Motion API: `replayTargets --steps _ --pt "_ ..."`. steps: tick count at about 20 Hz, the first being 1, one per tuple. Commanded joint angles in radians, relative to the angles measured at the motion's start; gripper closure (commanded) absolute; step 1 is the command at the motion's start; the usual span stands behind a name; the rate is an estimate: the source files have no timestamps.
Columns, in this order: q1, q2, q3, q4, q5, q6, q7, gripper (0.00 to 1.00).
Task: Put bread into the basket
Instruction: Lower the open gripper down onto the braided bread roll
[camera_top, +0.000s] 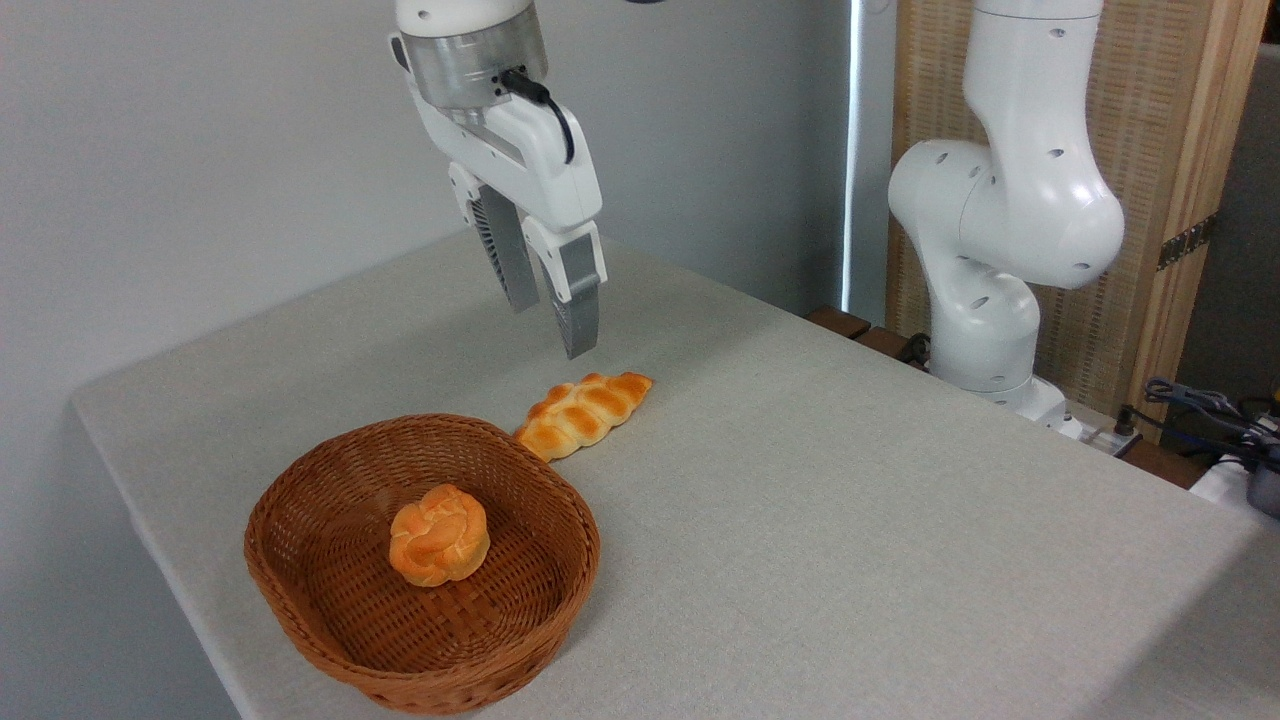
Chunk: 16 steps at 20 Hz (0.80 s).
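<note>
The bread (583, 412), a long braided golden loaf, lies on the table just behind the right rim of the basket (300, 600), its near end touching or almost touching the wicker. The basket is oval, brown and low-sided, at the front left of the table. My gripper (552, 326) hangs in the air above the loaf's far end, fingers pointing down, open with nothing between them. A clear gap separates the fingertips from the loaf.
A small round knotted orange bun (439, 534) sits inside the basket. The arm's white base (1000, 250) stands at the table's back right. Cables (1190, 405) lie off the right edge. The table's left edge runs close to the basket.
</note>
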Motion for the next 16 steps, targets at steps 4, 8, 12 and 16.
replayTargets --steps 4,8,12,16 --pt "-0.037 -0.125 0.001 -0.214 -0.013 0.136 0.006 0.01" --pt "-0.074 -0.131 0.001 -0.274 -0.013 0.196 0.000 0.02" --pt "-0.112 -0.127 0.001 -0.329 -0.034 0.275 -0.032 0.03" --pt "-0.125 -0.110 0.001 -0.336 -0.062 0.286 -0.069 0.03"
